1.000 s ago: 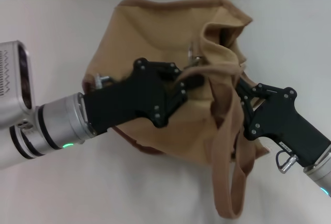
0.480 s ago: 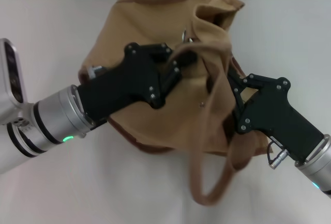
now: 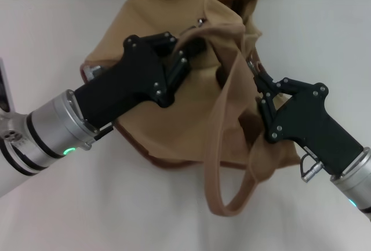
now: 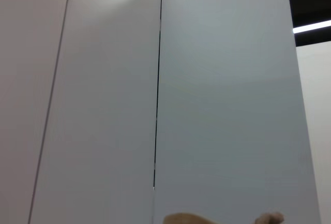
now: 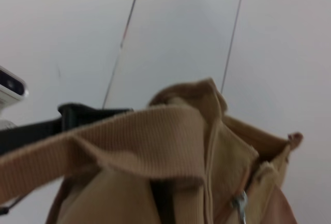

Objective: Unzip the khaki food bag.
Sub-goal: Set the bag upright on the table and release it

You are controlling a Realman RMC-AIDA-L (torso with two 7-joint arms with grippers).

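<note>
The left gripper (image 3: 194, 48) is seen from the head camera, reaching in from about 8 o'clock to the top of the khaki food bag (image 3: 197, 112); its black fingers appear narrowed on the fabric near the zipper line, though what exactly is pinched cannot be told. A small silver pull (image 3: 202, 21) is visible just beyond the fingertips, at about 12 o'clock from them. The right gripper (image 3: 258, 86) is pressed against the bag's side from about 4 o'clock, its fingertips shut at a small silver pull on the bag's edge. The bag lies crumpled on the white table (image 3: 52, 36), at the middle of the view, with one strap handle (image 3: 223, 170) looped down toward 6 o'clock. The step in hand is judged to be the drawing of the zipper while the bag is braced. Next, a steady pull along the zipper line is likely called for, with the bag held taut.
</note>
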